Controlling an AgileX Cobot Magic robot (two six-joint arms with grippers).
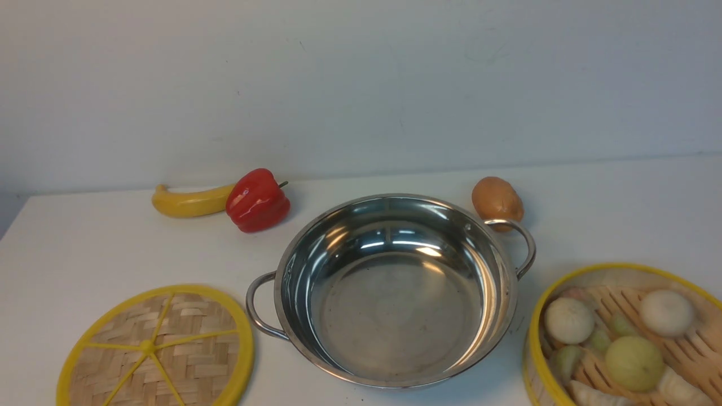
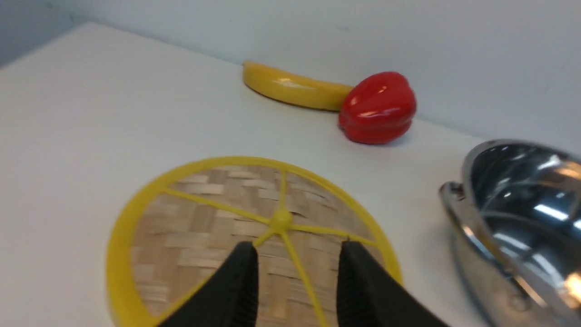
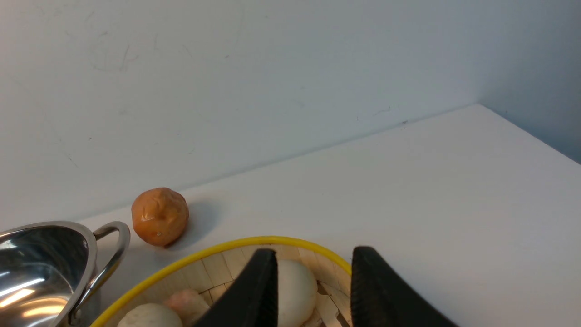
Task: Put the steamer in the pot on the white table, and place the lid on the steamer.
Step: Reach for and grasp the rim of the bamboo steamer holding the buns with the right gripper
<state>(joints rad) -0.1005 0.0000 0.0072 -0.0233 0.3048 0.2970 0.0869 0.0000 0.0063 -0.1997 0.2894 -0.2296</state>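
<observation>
pot (image 1: 395, 316): mid-tabletop (image 1: 592, 208), between lid and steamer
lid (image 1: 192, 361): on the tabletop, left of the pot and nearer the front
steamer (image 1: 538, 361): right of the pot, nearer the front
buns (image 1: 633, 362): in the steamer
pepper (image 1: 258, 200): behind the lid, left of the pot
banana (image 1: 192, 203): just left of the pepper
potato (image 1: 497, 200): behind the pot's right handle (image 1: 530, 248)
wall (image 1: 361, 84): behind everything

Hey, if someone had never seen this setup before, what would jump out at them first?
Probably the big shiny steel pot, empty in the middle of the white table. Next, the glossy red pepper behind it to the left, against a yellow banana, and the yellow-rimmed steamer of toy food at the near right.
</observation>
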